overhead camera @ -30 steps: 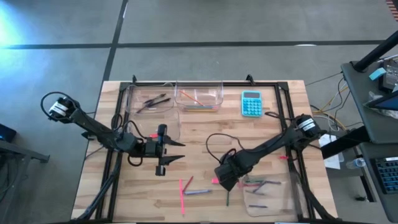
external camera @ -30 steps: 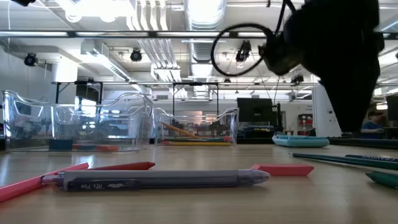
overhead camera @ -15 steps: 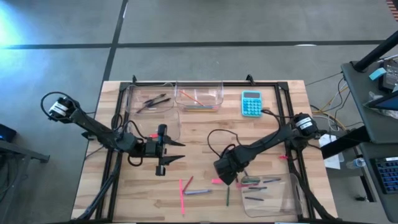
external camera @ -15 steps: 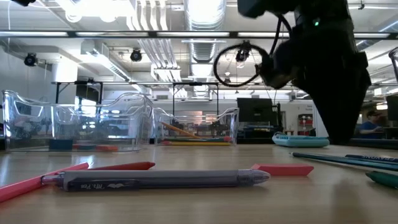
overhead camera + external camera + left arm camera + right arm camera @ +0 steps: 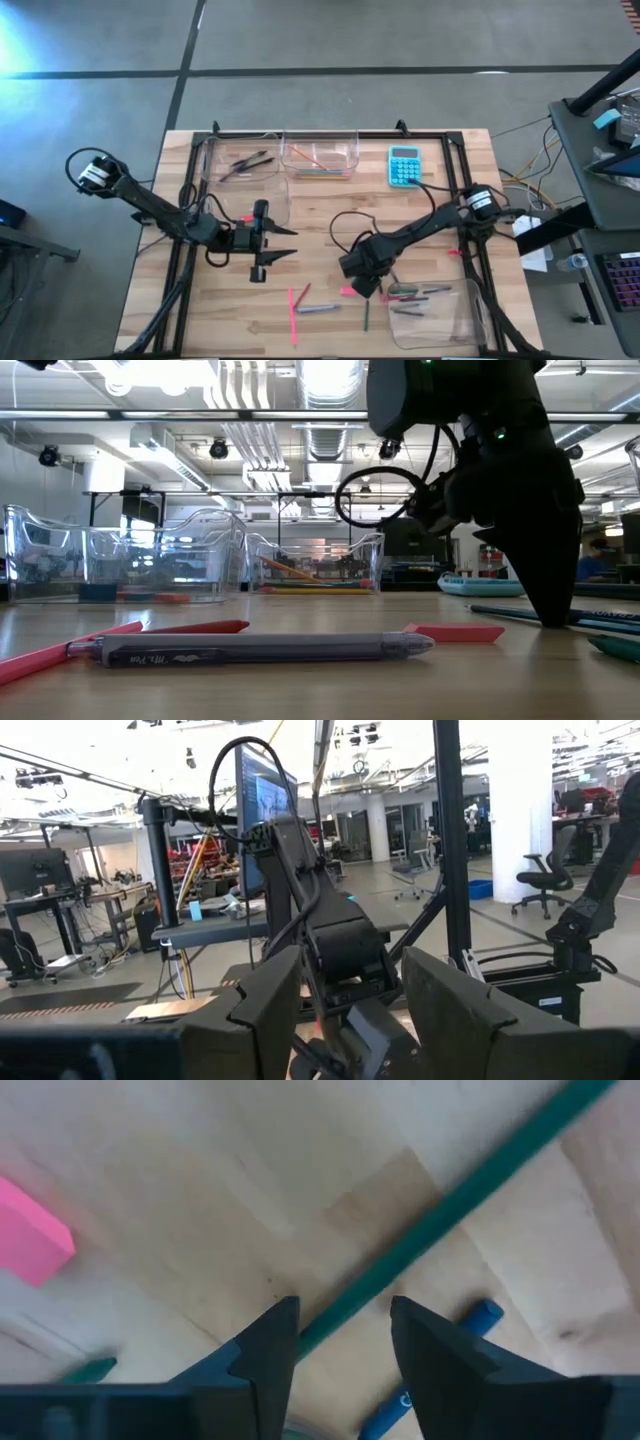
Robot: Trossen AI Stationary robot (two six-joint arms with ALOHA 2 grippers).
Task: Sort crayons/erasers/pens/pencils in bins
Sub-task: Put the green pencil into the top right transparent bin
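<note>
My right gripper [image 5: 345, 1342] points down, open, low over the near right of the table [image 5: 330, 215]. A long green pencil [image 5: 452, 1208] runs between its fingers, which stand on either side without touching it. A pink eraser [image 5: 30, 1238] and a blue crayon [image 5: 470, 1318] lie close by. In the low view the gripper [image 5: 552, 615] hangs just above the green pencils [image 5: 600, 622]. My left gripper [image 5: 283, 243] waits open and level at the table's middle left.
Clear bins stand at the far left [image 5: 240, 160], far middle [image 5: 320, 155] and near right [image 5: 440, 318]. A turquoise calculator [image 5: 404, 166] lies at the far right. A grey pen [image 5: 250, 649] and pink sticks [image 5: 455, 632] lie near the front edge.
My right gripper has come down toward the table and shifted a little toward the left edge, so that it now hangs low over the green pencil. The left arm and most things on the table have stayed put, but the near right bin and the pens in it have shifted a little toward the back.
</note>
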